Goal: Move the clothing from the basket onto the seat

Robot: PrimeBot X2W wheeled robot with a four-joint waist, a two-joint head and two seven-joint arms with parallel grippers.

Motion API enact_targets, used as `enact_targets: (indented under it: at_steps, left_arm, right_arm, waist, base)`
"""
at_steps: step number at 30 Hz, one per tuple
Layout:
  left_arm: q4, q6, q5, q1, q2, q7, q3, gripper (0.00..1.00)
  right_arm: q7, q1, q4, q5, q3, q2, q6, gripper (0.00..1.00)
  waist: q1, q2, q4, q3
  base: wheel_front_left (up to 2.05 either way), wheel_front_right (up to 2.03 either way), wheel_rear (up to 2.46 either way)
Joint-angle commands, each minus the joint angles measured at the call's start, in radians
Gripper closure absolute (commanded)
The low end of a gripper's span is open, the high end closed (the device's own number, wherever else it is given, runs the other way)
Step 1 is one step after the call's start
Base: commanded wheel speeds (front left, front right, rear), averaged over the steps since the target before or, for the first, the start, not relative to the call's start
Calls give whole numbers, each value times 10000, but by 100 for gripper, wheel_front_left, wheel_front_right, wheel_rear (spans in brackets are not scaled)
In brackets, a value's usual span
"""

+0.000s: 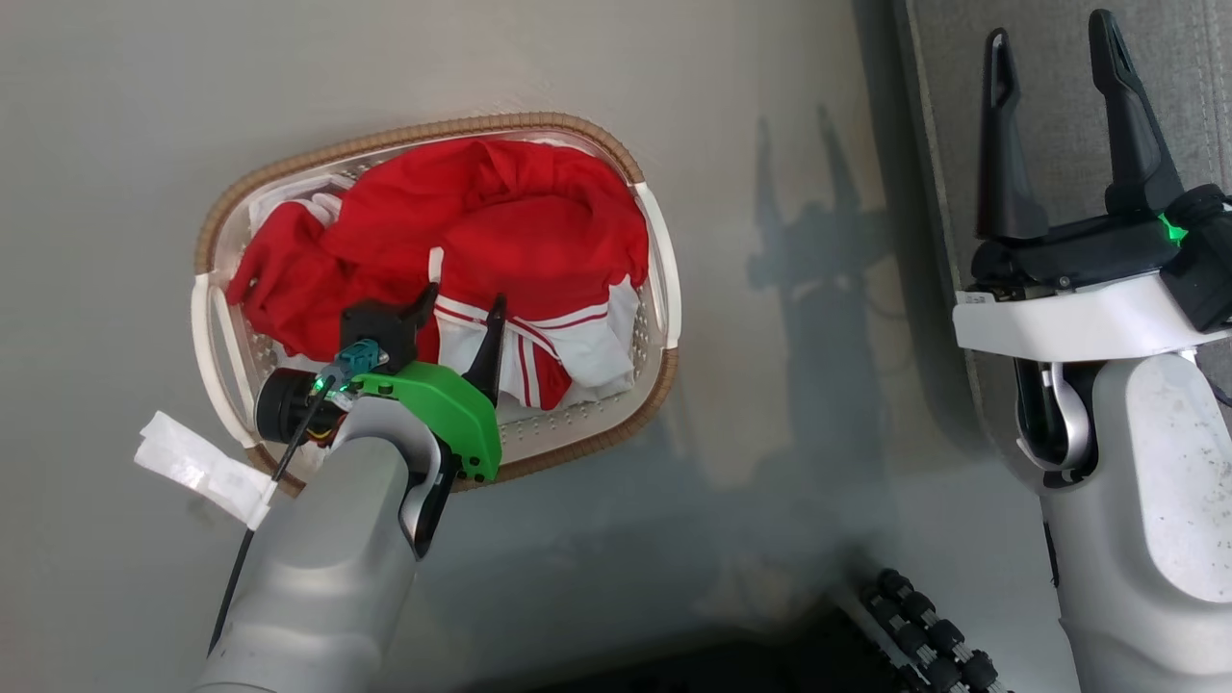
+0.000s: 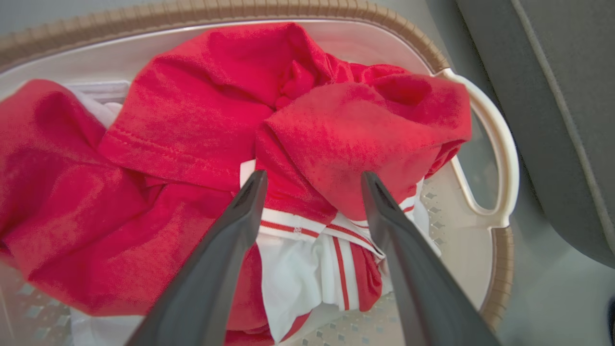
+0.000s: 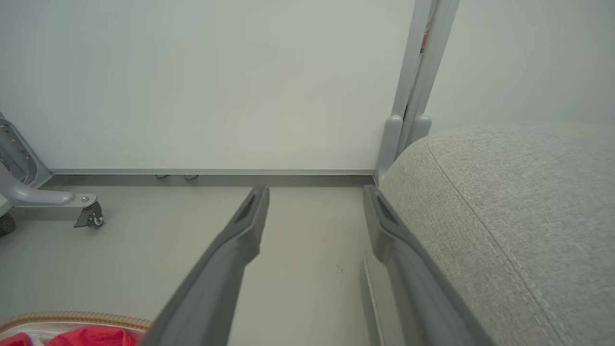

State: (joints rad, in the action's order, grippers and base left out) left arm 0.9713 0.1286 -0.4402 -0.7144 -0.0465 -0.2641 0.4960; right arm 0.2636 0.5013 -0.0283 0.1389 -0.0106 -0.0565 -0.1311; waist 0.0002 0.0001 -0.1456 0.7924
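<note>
Basket (image 1: 539, 123) on floor (image 1: 115, 144), left of seat (image 1: 1203, 106). Clothing (image 1: 500, 221) all in the basket: red heap fills the far and left part, white striped panels at near right. Left gripper (image 1: 465, 296) spread wide over the heap, tips at the fabric, nothing pinched, contact unclear. Right gripper (image 1: 1052, 31) parted, empty, above seat's left edge.

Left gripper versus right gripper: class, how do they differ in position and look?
The left gripper reaches into the basket, jaws straddling the red clothing; the right gripper hangs by the grey seat. The left gripper has a green cover; the right, white. Both are open, holding nothing.
</note>
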Motion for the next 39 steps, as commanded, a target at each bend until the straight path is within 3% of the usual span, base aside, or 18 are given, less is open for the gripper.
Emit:
enact_targets:
  at_steps: [1,10,22,23,24,31,39]
  left_arm:
    - [157,19,-211,-316,-64,-7,141,0]
    - [521,27,-1603,-890,-69,-7,1445,0]
    - [-135,29,-2780,-1607,-246,-7,1933,0]
    - [-127,29,-2800,-1628,-238,-7,1966,27]
    - [-82,29,-2720,-1675,-265,-7,2013,100]
    - [-544,28,-2590,-1259,-336,-8,1938,100]
    - [-1580,28,-1907,20,-757,-7,1476,100]
  right_arm:
    - [17,64,-93,55,-47,-4,6,0]
    - [17,-111,-408,7,-198,-62,6,0]
    - [17,-105,-500,98,-450,-23,8,0]
    - [17,-96,-482,114,-475,-18,6,0]
    - [17,-78,-463,117,-497,-12,8,0]
    - [17,-72,-275,117,-438,2,8,0]
    - [17,-253,399,31,-809,22,8,0]
  waist:
    - [-2,-1,-333,651]
    - [-2,-1,-464,1130]
    - [-2,-1,-594,1488]
    - [-2,-1,-607,1485]
    - [-2,-1,-621,1470]
    - [-2,-1,-549,1003]
    - [-2,-1,-520,-502]
  base:
    - [0,0,0]
    - [0,0,0]
    - [0,0,0]
    - [0,0,0]
    - [0,0,0]
    - [0,0,0]
    - [0,0,0]
